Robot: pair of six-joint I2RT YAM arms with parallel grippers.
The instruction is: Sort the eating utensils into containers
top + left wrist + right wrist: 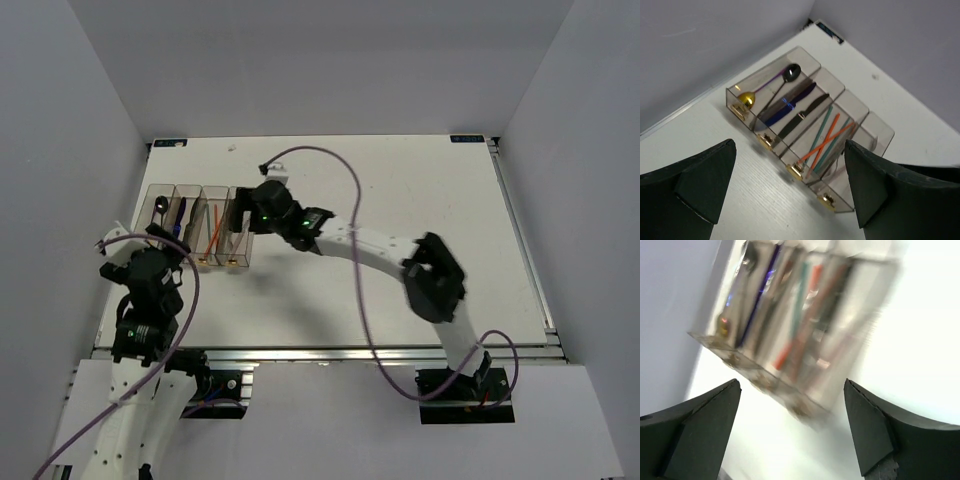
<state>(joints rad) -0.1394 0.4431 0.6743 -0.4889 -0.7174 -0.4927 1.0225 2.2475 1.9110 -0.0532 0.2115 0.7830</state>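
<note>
The four joined smoky-clear containers (157, 190) stand at the table's left. In the left wrist view their bins (881, 131) hold, from the left: a gold-bowled purple-handled spoon (746, 98) and a black spoon (791, 72); a blue knife (790, 104) and a black knife (805, 114); orange-red and teal chopsticks (827, 137); faint pale forks (842, 167). My left gripper (790, 192) is open and empty, just in front of the bins' near ends. My right gripper (790, 435) is open and empty above the bins' right side (805, 407); its view is blurred.
The right arm (370, 250) reaches across the middle of the white table (400, 190) to the bins. The left arm (150, 290) sits at the near left corner. Grey walls enclose the table on three sides.
</note>
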